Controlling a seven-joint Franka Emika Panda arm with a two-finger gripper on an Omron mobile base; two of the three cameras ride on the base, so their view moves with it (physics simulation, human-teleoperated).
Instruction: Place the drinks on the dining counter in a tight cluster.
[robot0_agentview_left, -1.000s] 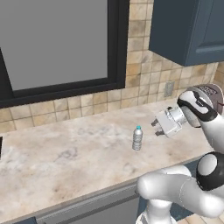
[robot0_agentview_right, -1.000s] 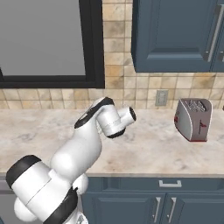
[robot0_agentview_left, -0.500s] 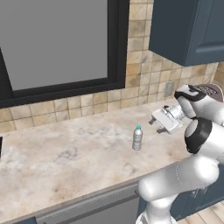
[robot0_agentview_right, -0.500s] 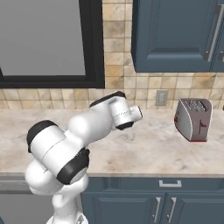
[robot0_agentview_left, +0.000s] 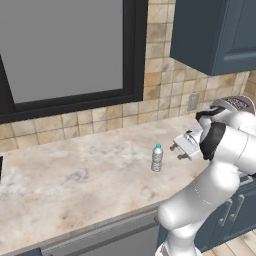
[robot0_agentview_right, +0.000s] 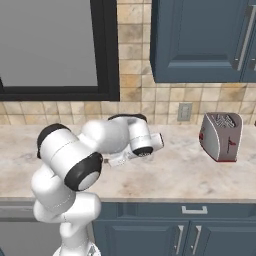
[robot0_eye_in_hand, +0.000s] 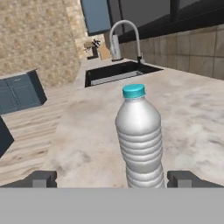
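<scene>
Closer now than before, end effector (robot0_eye_in_hand: 112, 179) spread wide, water bottle (robot0_eye_in_hand: 140, 138) upright on tabletop (robot0_eye_in_hand: 87, 144) directly ahead between its fingertips.

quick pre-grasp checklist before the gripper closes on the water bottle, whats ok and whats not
1. Gripper open: ok, its fingertips stand wide apart in the hand view.
2. Water bottle upright on the marble counter: ok.
3. Bottle lined up between the fingertips: ok, though it sits slightly nearer one fingertip.
4. Fingers already around the bottle: not ok, the left base view shows a gap between gripper and bottle.
5. Room around the bottle: ok, nothing stands close; the toaster is far off to the side.
6. Blue cap on: ok.
</scene>
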